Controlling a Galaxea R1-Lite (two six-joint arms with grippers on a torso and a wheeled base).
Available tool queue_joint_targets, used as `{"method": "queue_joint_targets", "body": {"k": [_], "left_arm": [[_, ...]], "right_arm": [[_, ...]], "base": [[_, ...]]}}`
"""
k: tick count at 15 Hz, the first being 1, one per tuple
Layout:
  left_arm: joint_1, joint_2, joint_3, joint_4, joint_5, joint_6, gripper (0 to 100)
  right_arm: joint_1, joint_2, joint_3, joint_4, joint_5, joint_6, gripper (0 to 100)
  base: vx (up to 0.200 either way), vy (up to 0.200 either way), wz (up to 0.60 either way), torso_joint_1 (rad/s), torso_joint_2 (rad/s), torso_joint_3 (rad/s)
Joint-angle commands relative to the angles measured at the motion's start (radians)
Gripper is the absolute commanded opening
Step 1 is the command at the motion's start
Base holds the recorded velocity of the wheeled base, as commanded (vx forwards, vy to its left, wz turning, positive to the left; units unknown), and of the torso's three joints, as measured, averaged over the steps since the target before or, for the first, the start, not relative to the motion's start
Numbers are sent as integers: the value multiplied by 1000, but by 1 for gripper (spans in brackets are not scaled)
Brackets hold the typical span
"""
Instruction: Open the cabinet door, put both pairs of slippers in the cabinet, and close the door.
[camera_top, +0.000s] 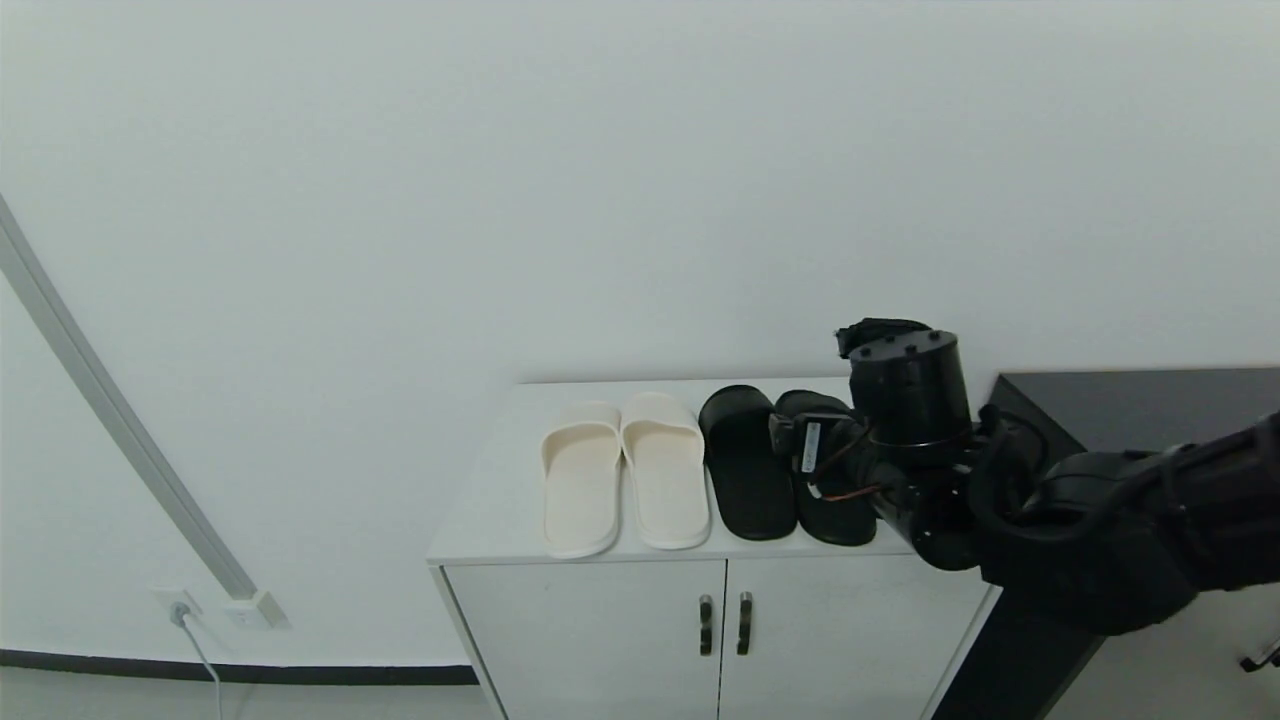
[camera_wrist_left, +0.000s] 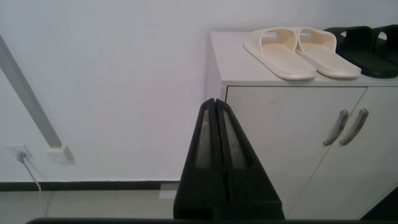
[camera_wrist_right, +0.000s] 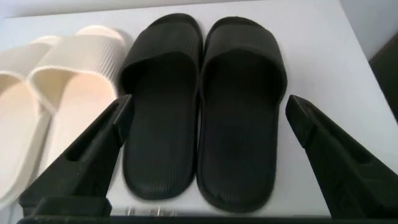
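Observation:
A white cabinet (camera_top: 600, 640) stands against the wall, both doors closed, with two dark handles (camera_top: 725, 624) side by side at the middle. On its top lie a pair of white slippers (camera_top: 622, 478) and, to their right, a pair of black slippers (camera_top: 750, 470). My right arm's wrist (camera_top: 905, 400) hangs over the cabinet's right end. My right gripper (camera_wrist_right: 210, 106) is open wide above the black slippers (camera_wrist_right: 202, 106), one finger on each side of the pair, holding nothing. My left gripper (camera_wrist_left: 216, 102) is shut and empty, low and to the left of the cabinet (camera_wrist_left: 280, 137).
A black table (camera_top: 1140, 400) adjoins the cabinet's right side. On the wall at the left are a slanted grey conduit (camera_top: 100, 400) and a socket with a plugged-in cable (camera_top: 178, 606). Bare floor lies left of the cabinet.

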Motion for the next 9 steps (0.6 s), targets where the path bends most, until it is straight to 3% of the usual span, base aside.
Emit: {"method": "queue_joint_targets", "body": {"k": [1,6,9], "left_arm": [[0,1,0,0,0,0,0],[0,1,0,0,0,0,0],[0,1,0,0,0,-1,0]], "right_arm": [[0,125,-24,-62,-19,-28,100],[-54,274,-73,-231,-20,-100,100],[-89,354,-156,-248,-13,-126,100]], "base": [[0,0,0,0,0,0],[0,0,0,0,0,0],[0,0,0,0,0,0]]}}
